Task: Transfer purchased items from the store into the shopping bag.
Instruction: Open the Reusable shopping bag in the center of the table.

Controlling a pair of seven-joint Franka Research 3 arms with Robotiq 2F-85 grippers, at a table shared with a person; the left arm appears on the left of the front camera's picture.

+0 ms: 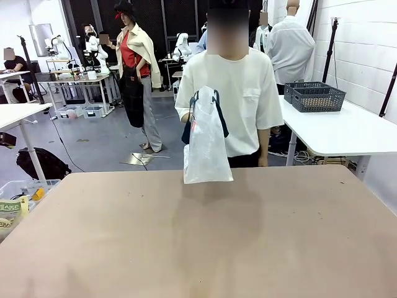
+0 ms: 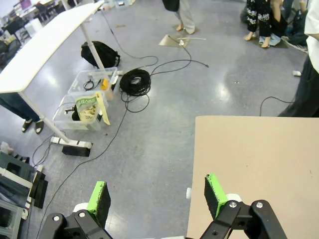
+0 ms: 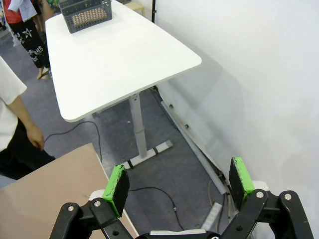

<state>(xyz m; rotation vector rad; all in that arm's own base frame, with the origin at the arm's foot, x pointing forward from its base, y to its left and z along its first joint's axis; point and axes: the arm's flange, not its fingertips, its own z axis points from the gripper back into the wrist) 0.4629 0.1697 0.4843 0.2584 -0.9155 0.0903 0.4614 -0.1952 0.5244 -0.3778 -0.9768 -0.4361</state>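
A person stands at the far side of the brown table [image 1: 198, 242] and holds the shopping bag [image 1: 208, 149] upright by its navy handles; it is translucent white with a small red tag, and its bottom hangs above the table's far edge. Two dark grey lattice baskets [image 1: 313, 96] stand on a white side table at the back right, one also in the right wrist view [image 3: 84, 14]; I cannot tell which is the store. The purchased items are out of view. My left gripper [image 2: 155, 196] hangs open over the floor beside the table's corner. My right gripper [image 3: 179, 181] is open, nothing between its pads.
The white side table [image 1: 347, 133] stands off the right edge, with a white wall behind it. Clear plastic bins [image 2: 82, 107] and a coil of black cable [image 2: 135, 79] lie on the floor to the left. Another white table [image 2: 45, 45] stands beyond them.
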